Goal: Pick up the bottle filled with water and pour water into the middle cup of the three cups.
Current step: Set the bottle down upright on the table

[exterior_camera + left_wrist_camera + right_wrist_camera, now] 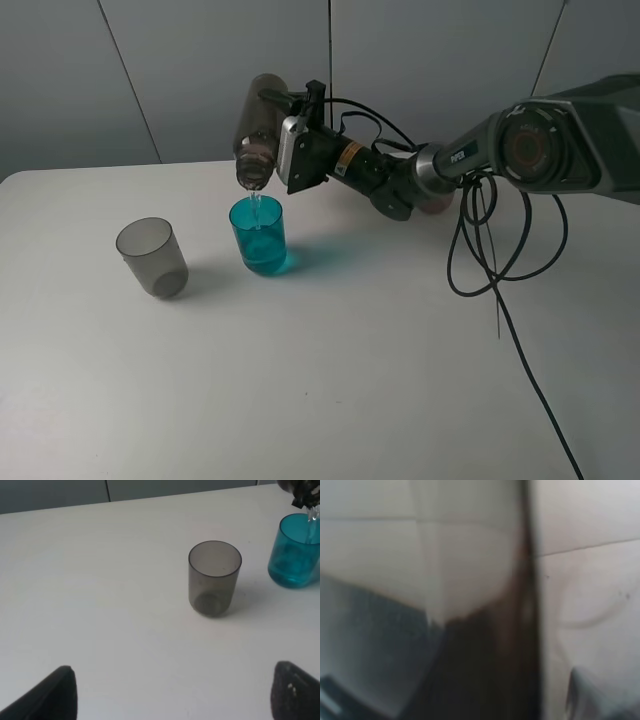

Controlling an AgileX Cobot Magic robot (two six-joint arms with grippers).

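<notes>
The bottle (258, 125) is smoky brown-grey and tipped neck-down over the middle cup (260, 238), a teal-blue tumbler holding some water. A thin stream of water (256, 205) falls from the neck into this cup. My right gripper (280, 135) is shut on the bottle's body. The right wrist view shows only the bottle's blurred dark side (485, 640). The smoky grey cup (152, 257) stands empty to the left. The pink cup (438, 207) is mostly hidden behind the right arm. In the left wrist view my left gripper (170, 695) is open and empty, near the grey cup (214, 577), with the teal cup (295, 555) beyond it.
The white table (330, 380) bears the cups. Black cables (490, 250) hang from the right arm down onto the table at the right. A grey panelled wall (180, 70) stands behind the table's far edge.
</notes>
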